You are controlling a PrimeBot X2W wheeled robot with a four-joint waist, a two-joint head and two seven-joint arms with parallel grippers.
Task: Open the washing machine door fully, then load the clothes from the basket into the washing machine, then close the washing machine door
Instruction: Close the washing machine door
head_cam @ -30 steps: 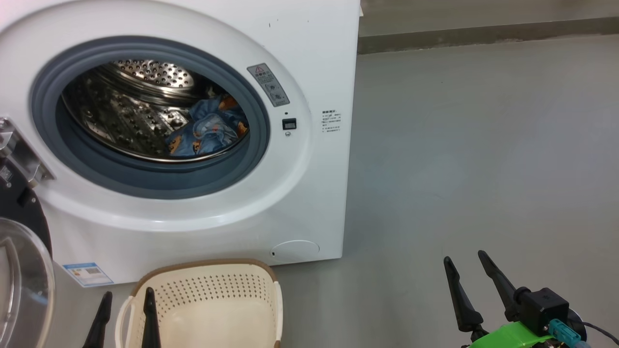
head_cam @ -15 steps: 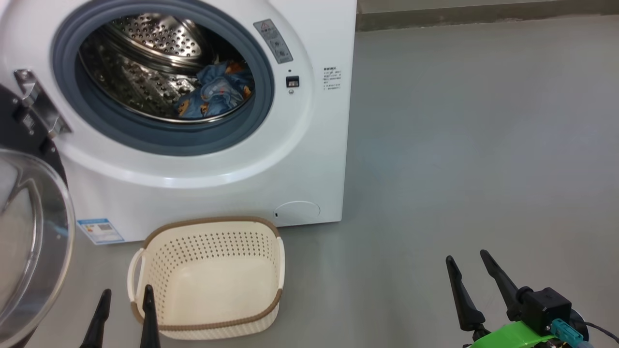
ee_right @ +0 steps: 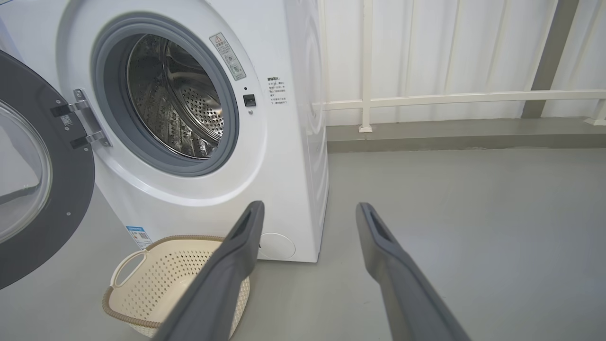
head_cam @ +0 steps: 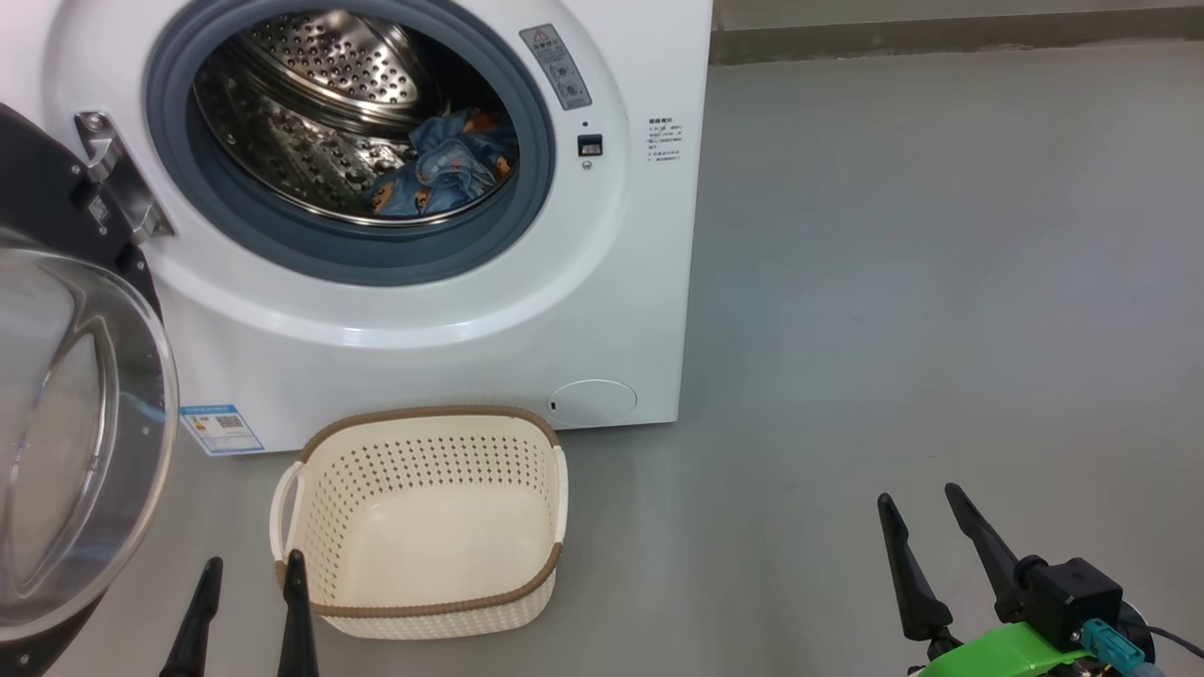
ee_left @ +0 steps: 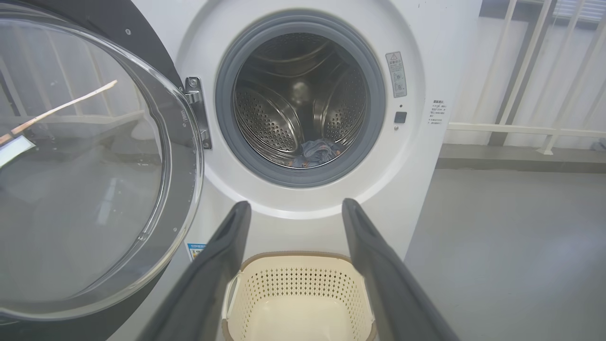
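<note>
Noted: door (head_cam: 56, 423) open at frame left, clothes (head_cam: 442, 167) in drum (head_cam: 310, 141). Left end effector (head_cam: 254, 561), right end effector (head_cam: 918, 495): released, empty. Feared: weak push, door unlatched.

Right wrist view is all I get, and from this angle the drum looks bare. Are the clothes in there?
Observer: Yes. In the head view, the blue clothes with orange print lie low in the drum, toward its right side.
Operator: My own finger blocks the basket floor. Is anything in it?
Observer: No. The head view looks down into the basket, and its floor is bare.
Operator: Where is the left gripper?
Observer: The left gripper is at the head view's lower left, by the basket's left handle. It is open and holds nothing, and the open washing machine door is on its left.
</note>
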